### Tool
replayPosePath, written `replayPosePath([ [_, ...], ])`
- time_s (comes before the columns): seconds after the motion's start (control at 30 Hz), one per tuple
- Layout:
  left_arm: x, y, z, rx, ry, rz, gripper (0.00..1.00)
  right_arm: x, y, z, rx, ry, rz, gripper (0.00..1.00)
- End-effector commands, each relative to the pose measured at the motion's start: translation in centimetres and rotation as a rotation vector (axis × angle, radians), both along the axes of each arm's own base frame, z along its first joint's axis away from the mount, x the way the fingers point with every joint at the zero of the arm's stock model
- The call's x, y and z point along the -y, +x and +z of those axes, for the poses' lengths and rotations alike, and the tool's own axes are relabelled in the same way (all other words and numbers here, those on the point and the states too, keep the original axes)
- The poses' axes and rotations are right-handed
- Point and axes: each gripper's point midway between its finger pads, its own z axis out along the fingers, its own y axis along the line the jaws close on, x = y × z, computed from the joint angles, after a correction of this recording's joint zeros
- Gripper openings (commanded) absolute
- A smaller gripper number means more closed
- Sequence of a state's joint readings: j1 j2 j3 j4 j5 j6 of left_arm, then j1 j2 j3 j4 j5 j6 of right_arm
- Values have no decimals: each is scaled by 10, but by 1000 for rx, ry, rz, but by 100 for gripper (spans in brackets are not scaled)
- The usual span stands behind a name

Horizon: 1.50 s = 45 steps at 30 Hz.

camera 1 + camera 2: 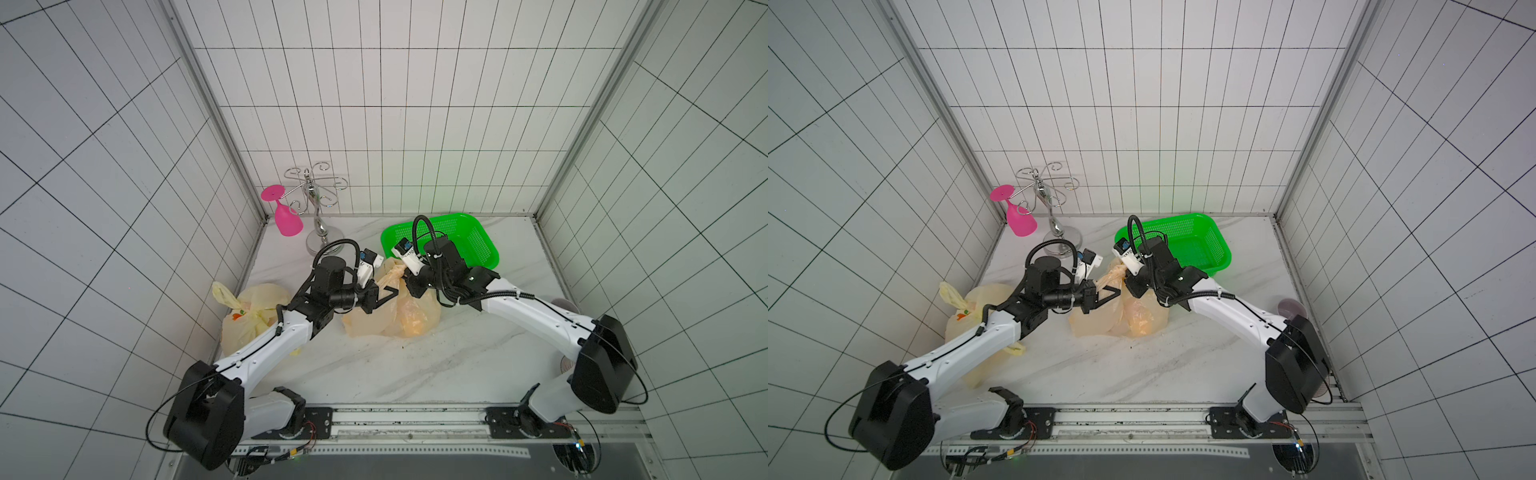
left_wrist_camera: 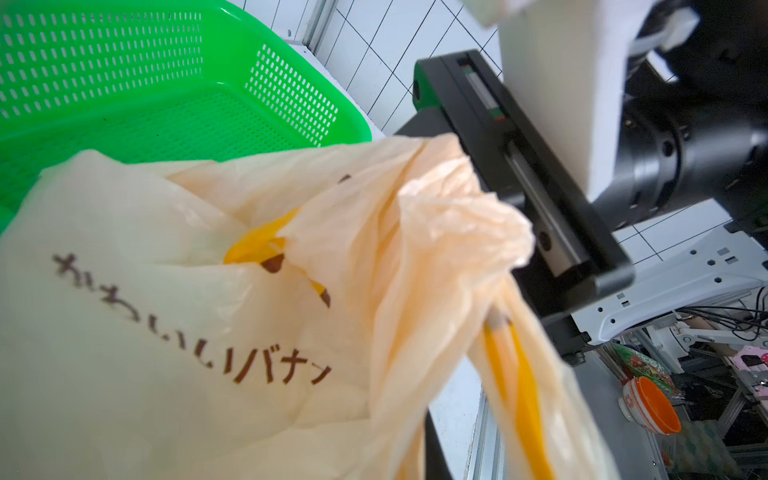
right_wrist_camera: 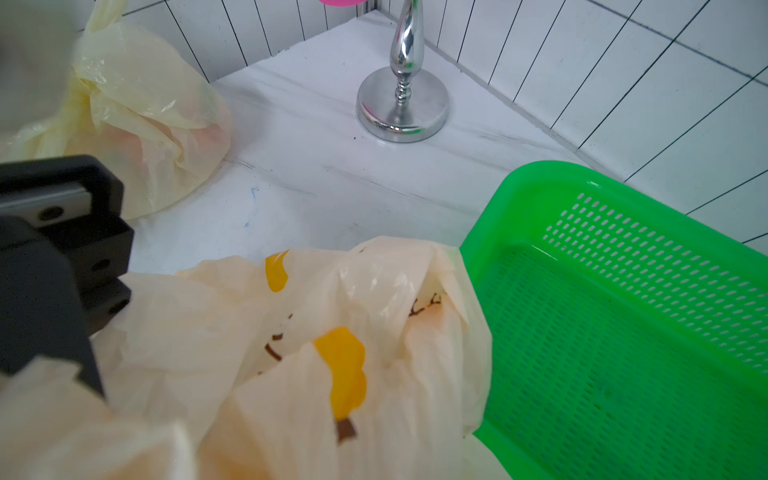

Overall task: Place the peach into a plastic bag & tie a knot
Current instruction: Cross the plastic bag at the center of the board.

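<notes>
Up top, in both top views, the left gripper (image 1: 390, 292) and right gripper (image 1: 415, 286) meet over the pale-orange printed plastic bag (image 1: 370, 320) mid-table, forearms angled inward. The round orange peach (image 1: 414, 324) is only a blur through the film. There's open white marble tabletop (image 1: 415, 365) in front and a green perforated plastic basket (image 1: 478, 241) just behind. Left wrist view: right gripper clamped on the bag's bunched neck, tips buried. Right wrist view: left gripper's fingers (image 3: 50, 316) closed on the film, tips hidden.
</notes>
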<state>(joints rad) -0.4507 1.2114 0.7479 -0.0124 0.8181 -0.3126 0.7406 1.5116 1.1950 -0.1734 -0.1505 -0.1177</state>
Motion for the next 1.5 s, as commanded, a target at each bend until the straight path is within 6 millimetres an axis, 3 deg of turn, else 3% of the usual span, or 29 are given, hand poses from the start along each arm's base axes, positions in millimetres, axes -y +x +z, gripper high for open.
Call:
replayPosePath([
  [0.0,-6,-22,18,-1,-3,-71,15,22,15,21,108,62,-86,0],
  [0.1,-25,-13,35,29,-14,4,37,26,4,17,120,41,-37,0],
  [0.27,-53,5,65,72,-87,116,48,27,-6,12,106,23,16,0],
  [0.47,-48,-10,95,100,-174,11,58,30,-9,4,84,-24,30,0],
  [0.6,-47,-27,105,149,-201,-38,75,32,-9,3,74,-39,28,0],
  [0.7,-55,-27,110,224,-166,27,78,36,-14,0,43,-38,50,0],
  [0.93,-71,-23,146,415,-149,159,87,38,-33,-3,-92,25,162,0],
  [1.1,-74,-17,156,417,-167,181,89,41,-29,-18,-151,-19,159,0],
  [1.23,-60,-35,152,421,-190,60,98,43,-22,-22,-176,-25,124,0],
  [1.33,-65,-20,131,426,-85,152,98,49,-20,-26,-195,-21,104,0],
  [1.47,-78,-10,143,509,-71,271,98,53,-20,-37,-220,-34,97,0],
])
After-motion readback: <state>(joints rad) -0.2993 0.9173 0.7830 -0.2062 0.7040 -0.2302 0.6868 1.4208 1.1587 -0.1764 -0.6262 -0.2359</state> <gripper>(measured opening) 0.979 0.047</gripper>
